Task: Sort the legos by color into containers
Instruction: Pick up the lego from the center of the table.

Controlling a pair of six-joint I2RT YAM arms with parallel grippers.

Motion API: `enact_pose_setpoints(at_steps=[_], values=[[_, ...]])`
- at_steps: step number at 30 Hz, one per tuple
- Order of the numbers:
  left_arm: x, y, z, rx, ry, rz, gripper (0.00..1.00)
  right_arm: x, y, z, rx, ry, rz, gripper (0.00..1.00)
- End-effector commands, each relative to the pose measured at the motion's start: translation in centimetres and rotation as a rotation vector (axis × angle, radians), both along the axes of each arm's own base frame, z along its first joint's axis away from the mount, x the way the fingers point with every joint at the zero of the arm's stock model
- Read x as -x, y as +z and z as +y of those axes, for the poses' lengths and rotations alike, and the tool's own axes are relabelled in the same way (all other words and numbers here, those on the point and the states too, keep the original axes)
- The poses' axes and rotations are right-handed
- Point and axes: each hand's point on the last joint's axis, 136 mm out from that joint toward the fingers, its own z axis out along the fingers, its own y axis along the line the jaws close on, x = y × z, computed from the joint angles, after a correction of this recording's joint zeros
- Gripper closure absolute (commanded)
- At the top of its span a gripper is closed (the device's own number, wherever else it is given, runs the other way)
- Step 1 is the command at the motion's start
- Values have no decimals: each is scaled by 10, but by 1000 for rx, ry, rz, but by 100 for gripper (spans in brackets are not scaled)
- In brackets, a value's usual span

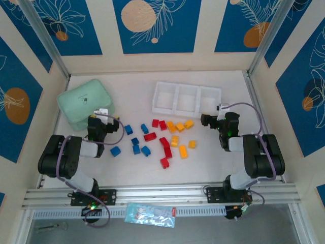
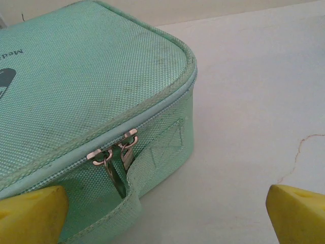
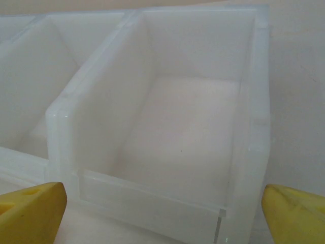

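Top view: all legos [image 1: 150, 136] lie loose on the table [image 1: 213, 160], near the containers [image 1: 186, 98], which stand empty; sorting is judged not begun.

Left wrist: left gripper [image 2: 162, 213] spread, empty, facing a mint-green case [image 2: 76, 91].

Right wrist: right gripper [image 3: 162, 208] spread, empty, just before the end compartment.

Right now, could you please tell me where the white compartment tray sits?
In the top view, the tray sits right of centre, toward the back, just beyond the yellow bricks.

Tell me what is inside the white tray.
Nothing visible: from above, all three compartments of the tray show bare white floors. In the right wrist view, the front wall covers the near strip of one compartment's floor.
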Motion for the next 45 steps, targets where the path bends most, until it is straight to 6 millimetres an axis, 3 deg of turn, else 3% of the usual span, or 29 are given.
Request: enact_pose_setpoints(at_steps=[1,36,39,45], values=[[-5,8,-1,8,-12,-20,1,-6,12,2,8,18,-37,1],[-5,8,-1,8,-12,-21,1,-6,12,1,6,20,-38,1],[-3,9,-9,5,-61,-24,1,-6,12,2,6,20,-41,1],[11,24,-13,11,-89,-102,1,-3,24,-2,19,-9,-60,1]])
